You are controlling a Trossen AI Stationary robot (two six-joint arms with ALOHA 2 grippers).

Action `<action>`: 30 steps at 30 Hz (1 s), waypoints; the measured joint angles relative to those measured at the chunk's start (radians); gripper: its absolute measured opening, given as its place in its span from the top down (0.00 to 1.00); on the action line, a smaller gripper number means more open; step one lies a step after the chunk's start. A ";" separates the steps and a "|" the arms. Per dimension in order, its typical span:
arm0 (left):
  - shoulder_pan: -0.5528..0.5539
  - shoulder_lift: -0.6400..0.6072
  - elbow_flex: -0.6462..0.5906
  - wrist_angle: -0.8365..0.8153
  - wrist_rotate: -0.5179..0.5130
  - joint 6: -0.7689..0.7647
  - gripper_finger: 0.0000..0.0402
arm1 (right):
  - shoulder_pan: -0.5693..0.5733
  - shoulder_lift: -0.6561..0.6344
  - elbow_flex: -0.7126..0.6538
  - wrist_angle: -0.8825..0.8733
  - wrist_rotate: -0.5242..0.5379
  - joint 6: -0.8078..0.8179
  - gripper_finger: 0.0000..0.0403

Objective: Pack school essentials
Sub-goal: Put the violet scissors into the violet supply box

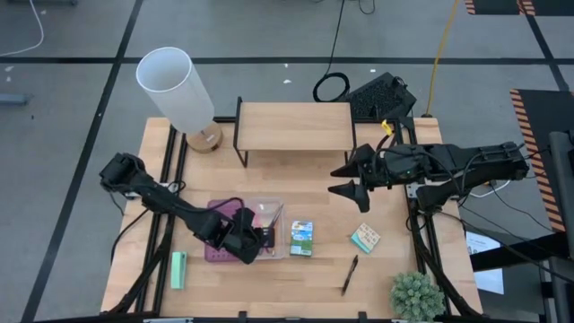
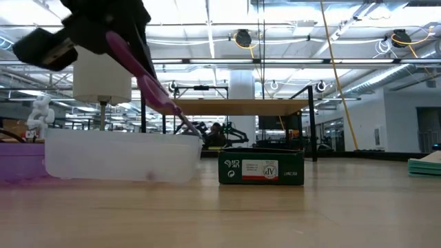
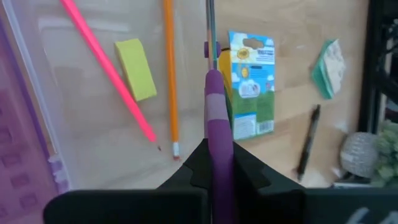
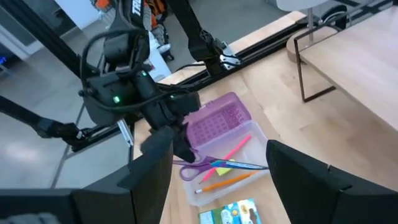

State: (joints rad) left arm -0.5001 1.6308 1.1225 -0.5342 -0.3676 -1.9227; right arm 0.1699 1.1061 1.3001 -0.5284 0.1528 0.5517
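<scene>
Low in the high view, the left gripper point(image 1: 255, 242) has its fingers clamped on the scissors point(image 4: 214, 165), blades slanting over the clear tray point(image 1: 273, 235). Centre-right, the right gripper point(image 1: 352, 178) hovers, fingers spread wide, empty.

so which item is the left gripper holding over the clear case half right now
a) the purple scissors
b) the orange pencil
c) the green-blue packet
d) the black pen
a: the left gripper is shut on the purple scissors, held above the clear case half. The black pen and green-blue packet lie on the table, and the orange pencil lies loose in the case.
</scene>
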 joint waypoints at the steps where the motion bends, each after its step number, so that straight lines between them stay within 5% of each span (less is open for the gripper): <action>1: -0.003 -0.007 0.000 0.000 0.000 -0.003 0.94 | 0.000 0.000 0.000 0.000 0.000 -0.013 0.38; 18: -0.009 -0.010 0.059 -0.207 -0.004 -0.047 0.94 | 0.000 -0.003 0.000 -0.044 -0.025 -0.132 0.38; 30: 0.063 0.038 0.046 -0.157 0.025 0.066 0.94 | 0.000 -0.003 0.000 -0.042 -0.024 -0.192 0.38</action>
State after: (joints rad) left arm -0.4371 1.6687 1.1687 -0.6911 -0.3425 -1.8564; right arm 0.1696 1.1027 1.2999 -0.5705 0.1284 0.3602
